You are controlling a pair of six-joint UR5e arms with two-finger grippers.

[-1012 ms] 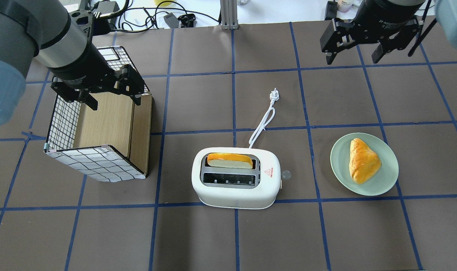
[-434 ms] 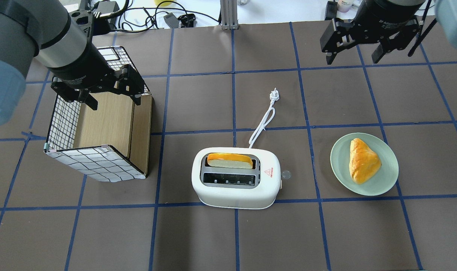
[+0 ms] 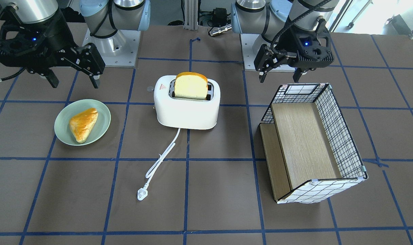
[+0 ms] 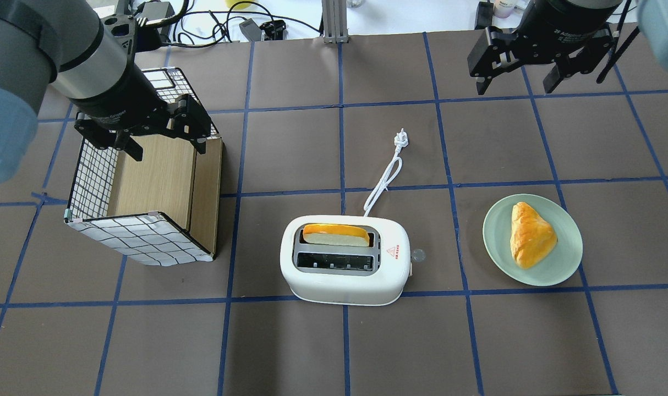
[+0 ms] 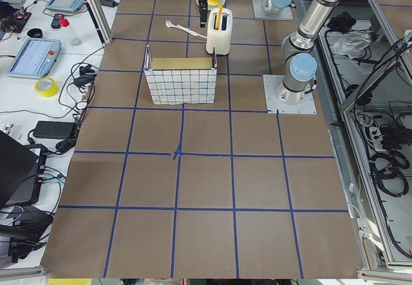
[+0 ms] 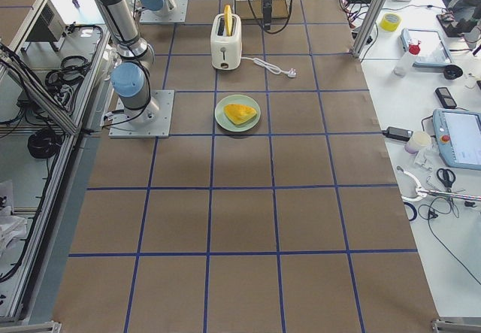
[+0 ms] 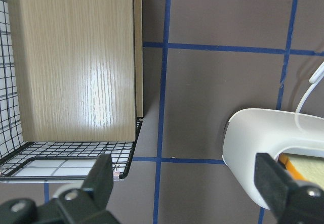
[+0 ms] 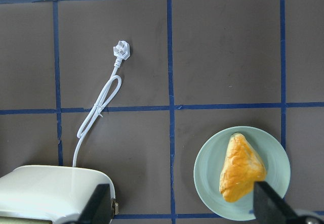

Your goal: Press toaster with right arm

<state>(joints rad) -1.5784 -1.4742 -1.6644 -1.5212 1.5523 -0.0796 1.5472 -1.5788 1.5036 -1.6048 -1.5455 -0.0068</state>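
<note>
Toaster (image 4: pixel 345 261) sits mid-table, white and rounded, between a wire basket (image 4: pixel 141 236) on the robot's left and a green plate (image 4: pixel 565 269) on its right, touching neither. From overhead I count two slots: the one farther from the robot holds one slice of bread (image 4: pixel 335 235), the nearer one gapes, and a red triangle sticker (image 4: pixel 392 252) shows beside them. The front-facing view adds what overhead flattens: that slice stands tall out of its slot. One white cord runs away from the robot to one plug (image 4: pixel 401 137) lying loose on the table. One pastry (image 4: pixel 531 235) lies on the plate. The right wrist camera catches the toaster's corner with its small side lever (image 8: pixel 116 207); the left wrist camera sees the basket's wooden shelf and the toaster's other end. Two arms: the right gripper (image 4: pixel 514 88) hangs over the far side of the table, well apart from the toaster, jaws spread; the left gripper (image 4: pixel 169 151) hovers over the basket, jaws likewise spread.
</note>
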